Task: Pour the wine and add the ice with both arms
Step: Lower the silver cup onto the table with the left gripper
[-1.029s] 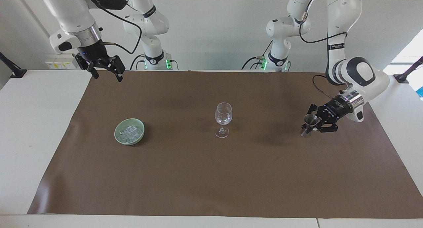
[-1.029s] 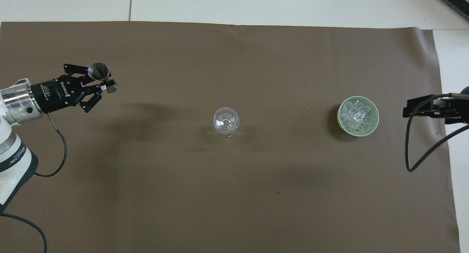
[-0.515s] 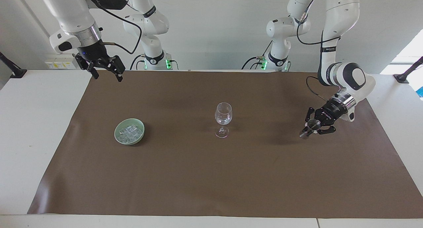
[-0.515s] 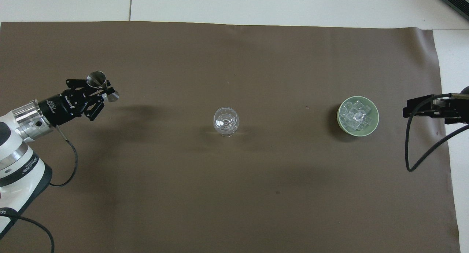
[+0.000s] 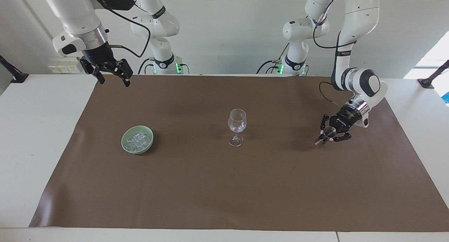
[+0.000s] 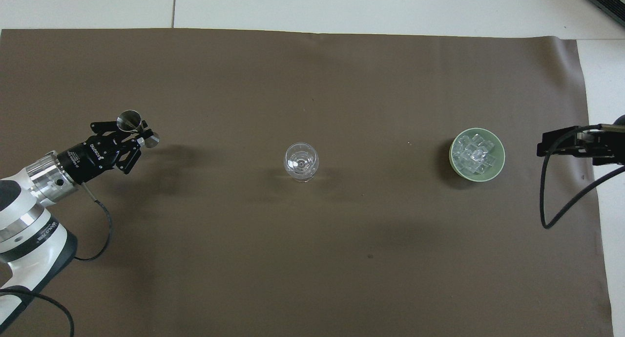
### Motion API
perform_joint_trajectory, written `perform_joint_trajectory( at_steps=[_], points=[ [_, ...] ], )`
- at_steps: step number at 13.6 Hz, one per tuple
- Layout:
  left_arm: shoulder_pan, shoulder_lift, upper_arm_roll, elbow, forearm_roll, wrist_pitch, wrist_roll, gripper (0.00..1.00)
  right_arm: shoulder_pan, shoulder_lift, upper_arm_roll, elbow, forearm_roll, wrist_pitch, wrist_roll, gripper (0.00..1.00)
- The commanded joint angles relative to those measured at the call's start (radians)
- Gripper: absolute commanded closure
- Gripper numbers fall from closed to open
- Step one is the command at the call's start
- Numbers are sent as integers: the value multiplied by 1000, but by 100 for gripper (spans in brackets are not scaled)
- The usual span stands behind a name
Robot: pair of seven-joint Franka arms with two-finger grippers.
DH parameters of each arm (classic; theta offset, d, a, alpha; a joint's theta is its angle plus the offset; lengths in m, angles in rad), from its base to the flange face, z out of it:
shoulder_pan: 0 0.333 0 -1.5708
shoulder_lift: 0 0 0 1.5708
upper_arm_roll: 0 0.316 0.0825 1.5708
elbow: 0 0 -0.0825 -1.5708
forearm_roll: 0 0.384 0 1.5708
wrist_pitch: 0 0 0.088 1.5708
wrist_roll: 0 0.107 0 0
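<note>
Brown mat (image 5: 196, 186) – pale green bowl (image 5: 125, 146) – whitish ice (image 5: 138, 140).

The glass (image 5: 237, 126) (image 6: 301, 161), a clear stemmed wine glass, stands upright at mid-table on the brown mat. The ice (image 5: 138, 140) (image 6: 474, 153), small clear cubes in a glistening heap, fills a pale green bowl (image 5: 126, 138) (image 6: 500, 163) toward the right arm's end, level with the glass and well apart from it. The jigger (image 5: 327, 132) (image 6: 133, 123), a small steel measuring cup, is tilted just above the mat toward the left arm's end, clamped in the left gripper (image 5: 329, 134) (image 6: 136, 132).
</note>
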Motion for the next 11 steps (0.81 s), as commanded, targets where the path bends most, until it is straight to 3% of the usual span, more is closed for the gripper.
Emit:
perform_joint_trajectory(
  at_steps=[1, 3, 11],
  points=[
    [54, -11, -10, -62, -50, -67, 124, 100, -8, -18, 7, -16, -5, -2, -23, 0],
    [56, -7, -10, -74, -55, -82, 215, 100, -8, -18, 5, -16, -5, -6, -23, 0],
    [85, 21, -8, -89, -69, -110, 254, 100, -11, -18, 5, -16, -5, -20, -24, 0]
  ],
)
